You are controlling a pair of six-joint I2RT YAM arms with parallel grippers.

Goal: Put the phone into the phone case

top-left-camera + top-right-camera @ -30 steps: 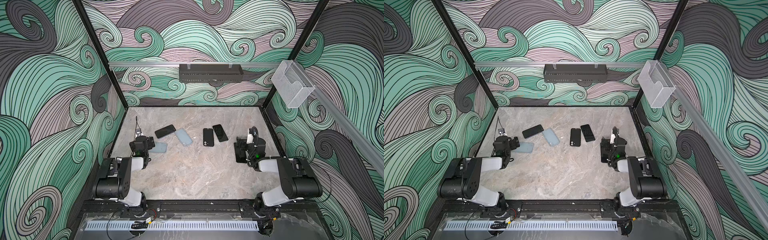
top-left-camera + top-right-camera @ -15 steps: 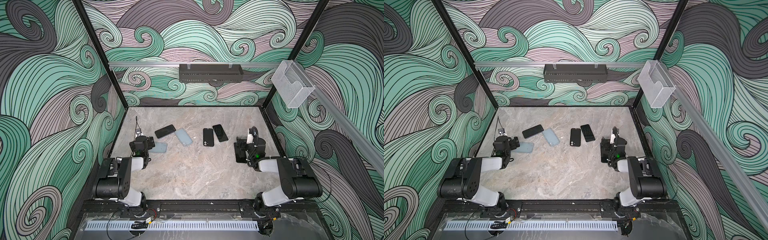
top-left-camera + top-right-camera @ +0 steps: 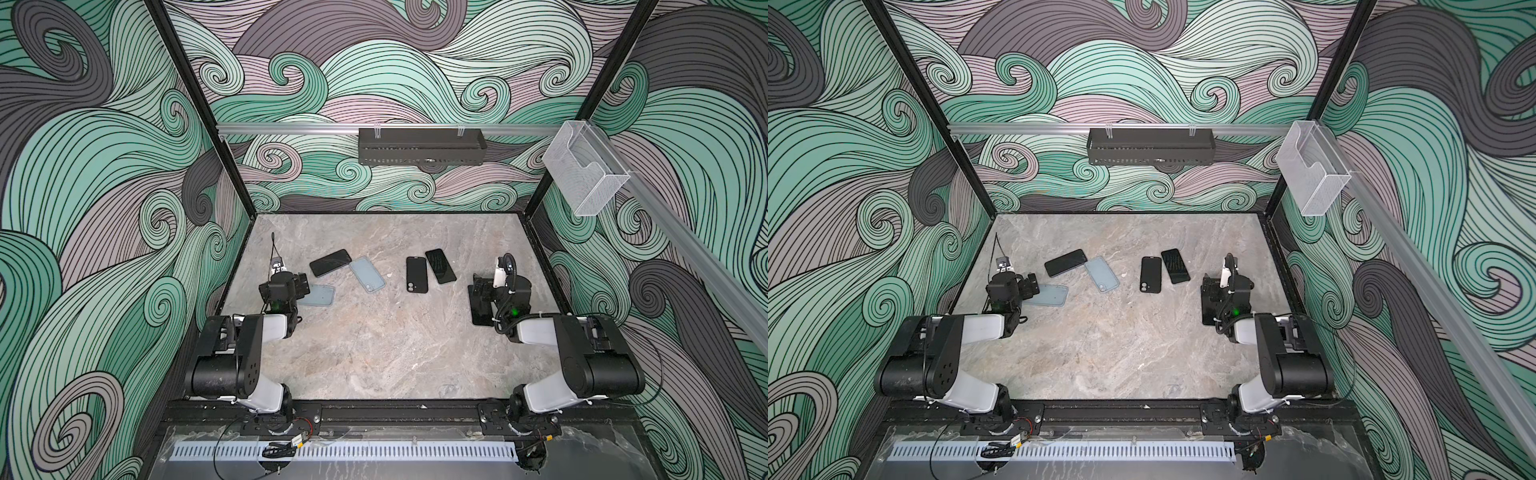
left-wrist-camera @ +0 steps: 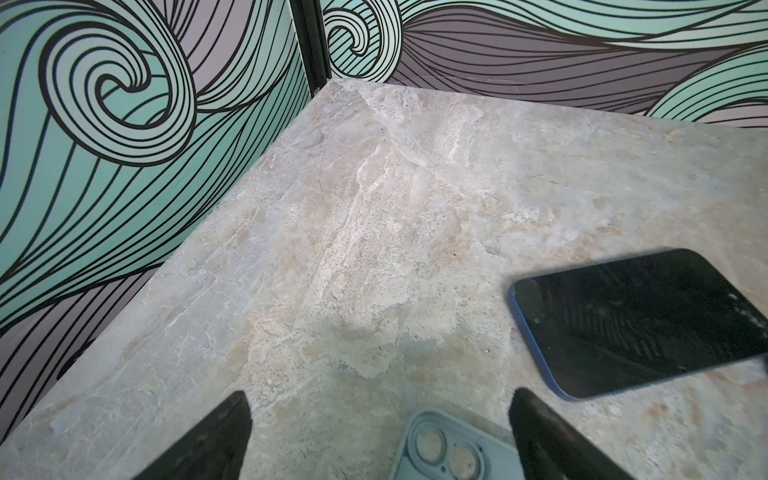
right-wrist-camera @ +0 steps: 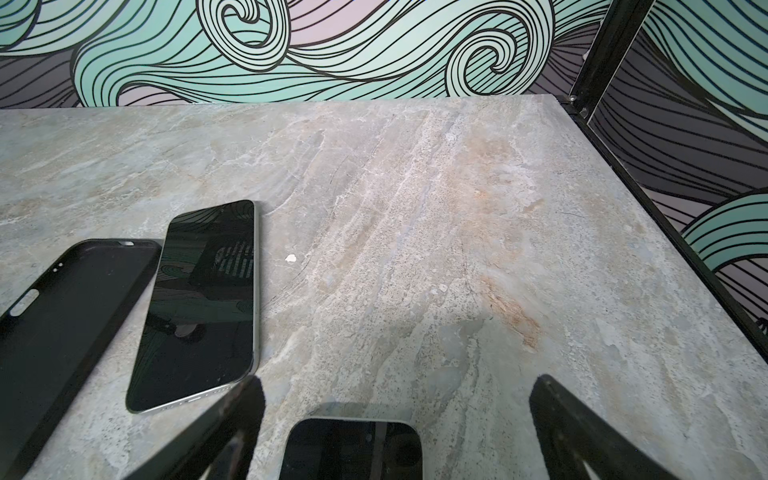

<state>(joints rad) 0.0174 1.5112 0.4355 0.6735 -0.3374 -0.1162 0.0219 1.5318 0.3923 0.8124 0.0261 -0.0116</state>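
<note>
Stillness over the last second: my left gripper [image 4: 380, 397] and right gripper [image 5: 397, 382] hang wide open, empty; glossy black rectangular phone [image 3: 440, 266] lies just beside matte black phone case [image 3: 416, 274], so insertion hasn't begun

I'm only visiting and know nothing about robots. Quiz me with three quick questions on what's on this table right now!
1. True or false: the left tool is clamped on a phone.
2. What lies right beside the black case? A) a dark-screened phone; B) a coffee mug; C) a screwdriver.
3. Fill in the number: ___ pale blue things lie on the marble table.

Key: 1 false, it is open and holds nothing; 2 A; 3 two.
</note>
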